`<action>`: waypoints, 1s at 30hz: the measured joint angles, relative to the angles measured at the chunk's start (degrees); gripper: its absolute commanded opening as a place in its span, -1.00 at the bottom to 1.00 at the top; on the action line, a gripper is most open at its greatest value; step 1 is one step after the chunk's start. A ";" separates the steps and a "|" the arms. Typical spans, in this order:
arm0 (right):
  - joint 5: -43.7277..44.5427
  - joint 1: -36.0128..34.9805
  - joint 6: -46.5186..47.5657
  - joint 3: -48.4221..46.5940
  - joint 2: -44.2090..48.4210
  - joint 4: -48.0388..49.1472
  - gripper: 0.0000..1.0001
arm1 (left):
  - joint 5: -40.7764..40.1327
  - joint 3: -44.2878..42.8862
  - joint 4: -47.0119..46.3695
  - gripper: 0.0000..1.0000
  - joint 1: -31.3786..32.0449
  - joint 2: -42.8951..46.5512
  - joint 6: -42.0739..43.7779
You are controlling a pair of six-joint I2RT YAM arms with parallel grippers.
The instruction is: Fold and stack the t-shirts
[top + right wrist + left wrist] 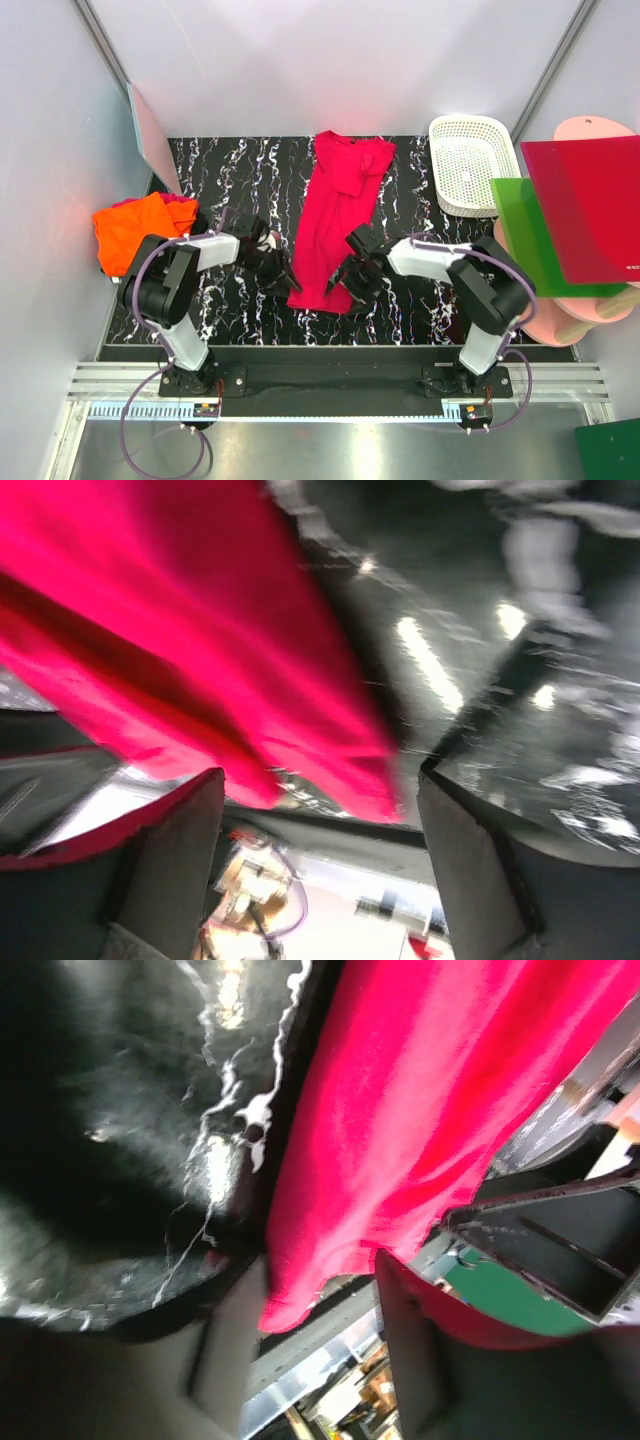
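- Left gripper (283,278): jaws part-open, straddling the near-left hem corner of the red t-shirt (330,215). Cloth sits btwn the pads, not pinched as far as the blurry wrist view shows.
- Right gripper (350,282): jaws wide, either side of the near-right hem corner, nothing held.
- Red t-shirt: lies lengthwise mid-table (230,180), folded narrow, collar end far, hem toward the arms.
- Handling: light, limp, prob. sags & drags. Take both hem corners, catch all layers, lift evenly.
- Orange t-shirt (135,228): bundled at the table's left edge, well apart.
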State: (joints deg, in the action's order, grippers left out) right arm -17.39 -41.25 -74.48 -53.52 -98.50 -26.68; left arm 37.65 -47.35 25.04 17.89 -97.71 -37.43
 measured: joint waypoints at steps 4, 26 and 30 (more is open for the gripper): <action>-5.99 -0.02 -0.63 -4.46 -6.99 2.69 -0.91 | -0.02 0.02 -0.85 -1.00 2.08 -2.47 -0.92; -11.78 -0.07 10.40 -5.79 2.40 -11.69 -1.00 | 1.44 -0.37 12.55 -1.00 5.25 8.79 1.22; -10.45 -0.28 11.93 -6.51 3.74 -14.32 -1.00 | 2.58 -1.97 15.17 -1.00 5.66 9.62 1.40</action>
State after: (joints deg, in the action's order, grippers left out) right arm -27.83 -41.54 -62.54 -60.03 -94.76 -40.99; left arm 40.23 -49.32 40.21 23.55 -88.09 -36.03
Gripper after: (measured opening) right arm 0.033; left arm 0.020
